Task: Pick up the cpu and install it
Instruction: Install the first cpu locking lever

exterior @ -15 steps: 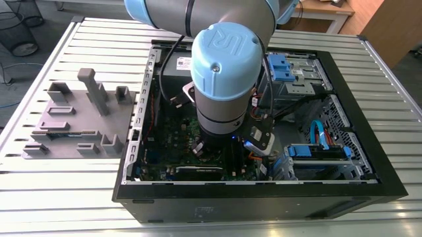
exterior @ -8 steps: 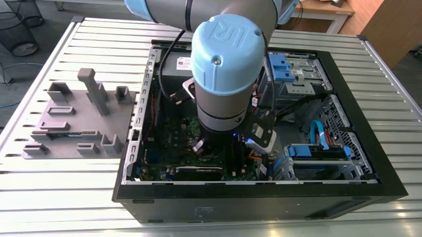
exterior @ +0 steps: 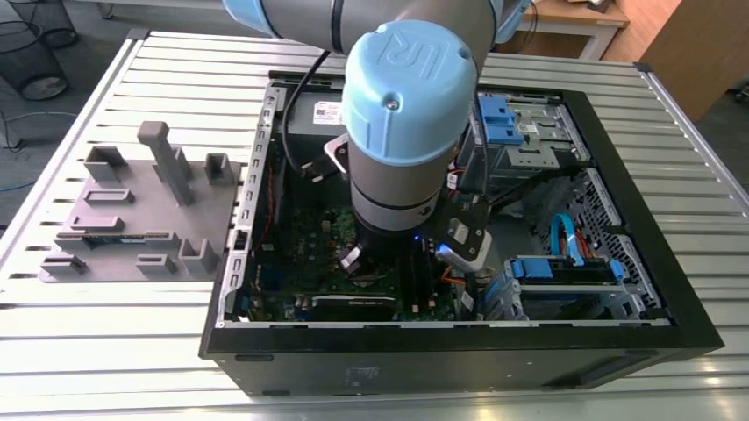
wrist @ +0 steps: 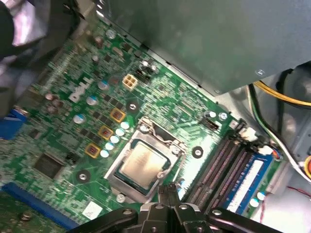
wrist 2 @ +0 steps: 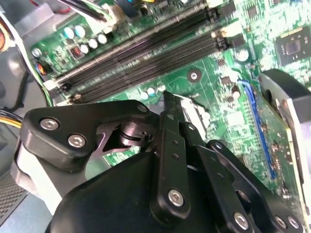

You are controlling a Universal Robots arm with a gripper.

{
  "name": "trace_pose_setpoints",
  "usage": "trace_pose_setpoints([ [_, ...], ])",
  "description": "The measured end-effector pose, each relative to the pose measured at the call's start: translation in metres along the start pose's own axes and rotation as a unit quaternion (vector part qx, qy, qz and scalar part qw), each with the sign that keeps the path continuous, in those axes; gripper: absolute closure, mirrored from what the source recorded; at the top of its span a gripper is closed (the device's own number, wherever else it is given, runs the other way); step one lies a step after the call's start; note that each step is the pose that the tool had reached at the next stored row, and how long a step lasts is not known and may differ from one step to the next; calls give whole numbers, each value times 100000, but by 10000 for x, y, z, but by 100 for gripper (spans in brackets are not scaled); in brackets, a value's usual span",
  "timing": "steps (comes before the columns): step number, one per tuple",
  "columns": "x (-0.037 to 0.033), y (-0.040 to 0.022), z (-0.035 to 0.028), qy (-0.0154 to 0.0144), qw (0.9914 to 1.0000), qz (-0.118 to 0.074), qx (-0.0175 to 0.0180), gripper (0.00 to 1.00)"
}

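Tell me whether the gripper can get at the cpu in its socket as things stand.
Probably yes. In the first wrist view the cpu lies face up in the socket frame, nothing lying over it, and the gripper hangs just beside it, inside the open computer case. The fingertips look closed together.

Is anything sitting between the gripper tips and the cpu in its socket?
No. In the first wrist view the gripper sits just off the socket frame; the frame's edge alone separates it from the cpu.

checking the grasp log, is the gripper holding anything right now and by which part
Nothing is held. The gripper is shut and empty just beside the socket, where the cpu already sits.
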State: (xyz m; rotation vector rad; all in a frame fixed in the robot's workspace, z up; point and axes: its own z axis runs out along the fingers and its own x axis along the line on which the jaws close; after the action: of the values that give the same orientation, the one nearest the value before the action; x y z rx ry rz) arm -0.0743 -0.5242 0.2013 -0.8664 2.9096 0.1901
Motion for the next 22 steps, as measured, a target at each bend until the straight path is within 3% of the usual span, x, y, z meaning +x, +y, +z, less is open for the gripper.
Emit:
trace_pose_setpoints([
  [1, -3, -1, 1, 635, 99997, 120, -417, 89],
  [4, -1, -1, 2, 754, 99996, 152, -508, 89],
  [8, -2, -1, 4, 620, 99987, 1455, -361, 89],
  [14, 0, -3, 16, 299, 99894, 4584, 16, 89],
  [22, -4, -11, 60, -37, 99768, 6802, 72, 89],
])
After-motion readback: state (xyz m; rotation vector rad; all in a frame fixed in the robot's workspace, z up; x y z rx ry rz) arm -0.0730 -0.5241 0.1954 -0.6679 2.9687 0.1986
